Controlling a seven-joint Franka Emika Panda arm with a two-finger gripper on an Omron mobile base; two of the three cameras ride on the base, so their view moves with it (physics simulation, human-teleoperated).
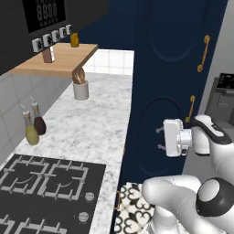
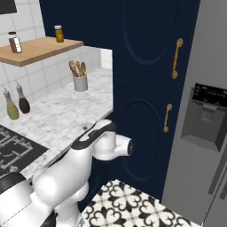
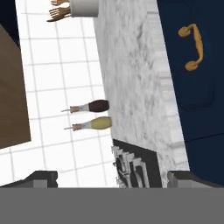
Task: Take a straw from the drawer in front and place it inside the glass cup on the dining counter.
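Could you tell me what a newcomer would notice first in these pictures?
Probably the tall navy blue cabinet with brass handles, standing between the marble worktop and the grey fridge. Next, the white robot arm in front of it, its gripper open, and the black gas hob at the worktop's near end.

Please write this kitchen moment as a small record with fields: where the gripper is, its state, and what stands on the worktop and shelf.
gripper: open, holding nothing, in front of the navy cabinet
worktop: grey-veined marble with a black gas hob
bottles: two, one yellow-green, one dark, near the tiled wall
utensil holder: white, with wooden utensils, at the back
shelf: wooden, carrying two small jars
fridge: grey, right of the cabinet
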